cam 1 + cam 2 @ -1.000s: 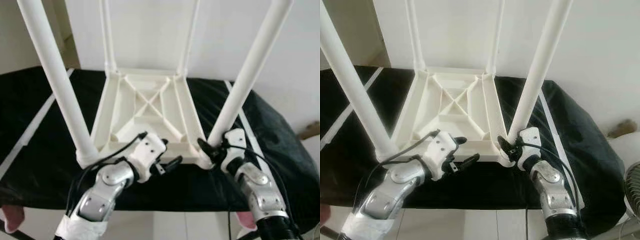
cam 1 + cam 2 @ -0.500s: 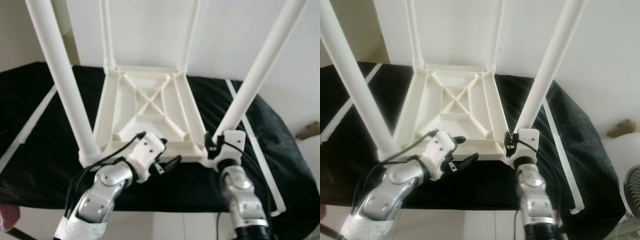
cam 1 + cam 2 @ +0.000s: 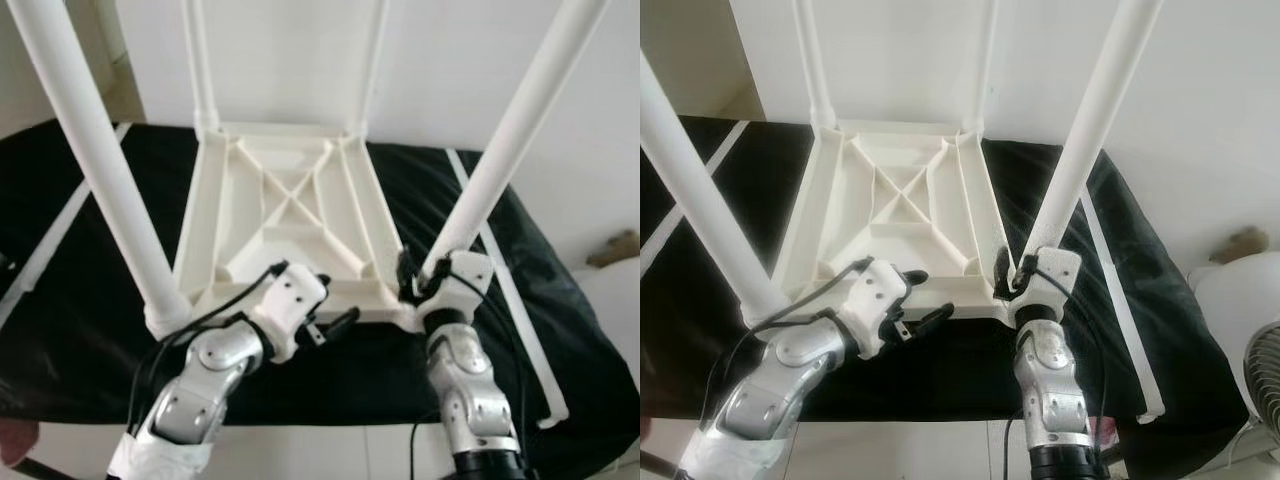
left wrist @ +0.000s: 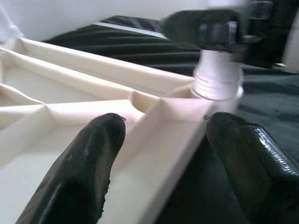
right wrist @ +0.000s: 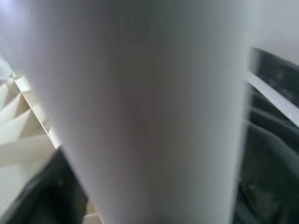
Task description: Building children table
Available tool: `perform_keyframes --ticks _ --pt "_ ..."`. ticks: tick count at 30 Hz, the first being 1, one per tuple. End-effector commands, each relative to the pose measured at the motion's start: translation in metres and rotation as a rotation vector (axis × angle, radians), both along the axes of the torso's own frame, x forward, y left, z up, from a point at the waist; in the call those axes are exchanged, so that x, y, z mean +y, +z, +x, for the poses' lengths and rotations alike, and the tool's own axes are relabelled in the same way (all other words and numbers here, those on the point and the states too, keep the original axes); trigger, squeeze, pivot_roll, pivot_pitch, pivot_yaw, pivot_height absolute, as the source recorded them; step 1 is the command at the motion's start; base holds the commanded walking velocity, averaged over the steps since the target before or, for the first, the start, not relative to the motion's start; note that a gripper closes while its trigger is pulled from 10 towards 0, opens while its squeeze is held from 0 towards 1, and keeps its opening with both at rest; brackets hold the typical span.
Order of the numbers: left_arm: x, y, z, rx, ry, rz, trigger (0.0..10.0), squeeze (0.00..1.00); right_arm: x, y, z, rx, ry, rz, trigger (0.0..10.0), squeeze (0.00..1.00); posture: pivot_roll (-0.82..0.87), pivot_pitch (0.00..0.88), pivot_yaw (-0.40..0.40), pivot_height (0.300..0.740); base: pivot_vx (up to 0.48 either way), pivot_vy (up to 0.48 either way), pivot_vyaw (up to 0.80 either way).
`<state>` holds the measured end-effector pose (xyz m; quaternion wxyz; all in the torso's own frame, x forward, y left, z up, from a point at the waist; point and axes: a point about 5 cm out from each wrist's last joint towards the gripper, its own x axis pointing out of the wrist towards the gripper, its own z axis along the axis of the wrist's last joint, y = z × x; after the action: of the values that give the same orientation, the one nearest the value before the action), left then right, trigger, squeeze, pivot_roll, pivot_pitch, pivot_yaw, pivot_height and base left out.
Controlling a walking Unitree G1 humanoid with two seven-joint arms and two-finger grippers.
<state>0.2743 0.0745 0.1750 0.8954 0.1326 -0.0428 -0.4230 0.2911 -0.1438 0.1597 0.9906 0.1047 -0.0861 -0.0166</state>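
Four white legs stand up from the inverted children's table [image 3: 290,215] on a black-covered bed [image 3: 560,330]. Right tool [image 3: 420,285] pinches the near right leg [image 3: 500,160], probably seating it; left tool [image 4: 159,154], spread, hovers at the near rim.

No readable text, label, brand or number anywhere; perhaps fine print lost in the blur of the wrist views.
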Motion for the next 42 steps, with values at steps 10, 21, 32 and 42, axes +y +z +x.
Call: perform_keyframes --ticks 10,21,32,42 --pt "0.027 0.022 0.035 -0.025 0.274 -0.117 10.0 0.0 -0.003 -0.01 -0.011 0.042 0.071 -0.029 10.0 0.0 -0.06 0.113 -0.064 0.74 0.0 0.0 0.0" --pt "0.047 0.04 0.061 -0.074 0.627 -0.237 10.0 0.0 -0.007 -0.011 -0.012 0.056 0.084 -0.048 10.0 0.0 -0.06 0.113 -0.066 0.74 0.0 0.0 0.0" --pt "0.056 0.046 0.066 -0.135 0.688 -0.265 0.0 0.0 -0.008 -0.013 -0.012 0.065 0.061 -0.045 10.0 0.0 -0.07 0.125 -0.055 0.74 0.0 0.0 0.0" --pt "0.056 0.051 0.068 -0.157 0.686 -0.274 0.0 0.0 -0.01 -0.013 -0.012 0.066 0.048 -0.05 10.0 0.0 -0.07 0.123 -0.051 0.74 0.0 0.0 0.0"
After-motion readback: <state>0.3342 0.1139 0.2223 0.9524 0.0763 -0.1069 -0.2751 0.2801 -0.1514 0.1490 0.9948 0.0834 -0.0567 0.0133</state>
